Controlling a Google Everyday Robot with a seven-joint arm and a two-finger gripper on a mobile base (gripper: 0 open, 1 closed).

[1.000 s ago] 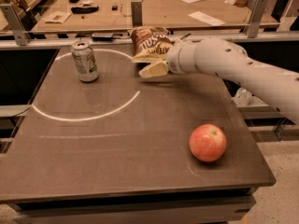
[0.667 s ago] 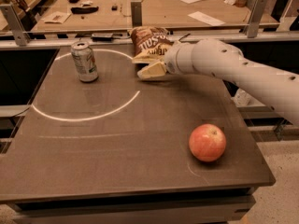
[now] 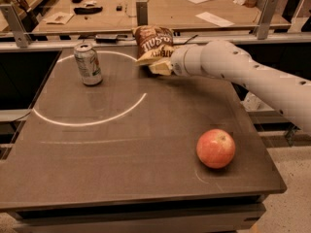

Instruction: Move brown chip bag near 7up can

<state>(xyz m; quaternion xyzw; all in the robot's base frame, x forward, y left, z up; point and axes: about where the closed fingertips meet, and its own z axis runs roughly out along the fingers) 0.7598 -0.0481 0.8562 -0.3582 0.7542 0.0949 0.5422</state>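
**Half done at most: bag at the gripper, gap to the can left to close**

Two moves remain, by the look of it: to finish closing on the bag, then the carry to the left. The brown chip bag (image 3: pixel 152 41) stands near the far edge of the table (image 3: pixel 121 144), tilted a little, with its tan lower corner crumpled against the gripper (image 3: pixel 165 66). The gripper sits at the end of the white arm (image 3: pixel 243 72), which reaches in from the right. The bag hides the grip itself, but the gripper is about half open and still closing; I cannot tell whether it truly has hold. The crumpling only suggests a grasp.

The 7up can (image 3: pixel 88 64) stands upright to the left of the bag, inside the white arc (image 3: pixel 92 123) painted on the tabletop. Bare table lies between the two, so they are apart and not yet what I would call near. The apple (image 3: pixel 215 148) rests toward the front right, well away from any path between them.

What is left, as I judge it, is to finish closing on the bag, bring it leftward and set it down just beside the can without knocking it.
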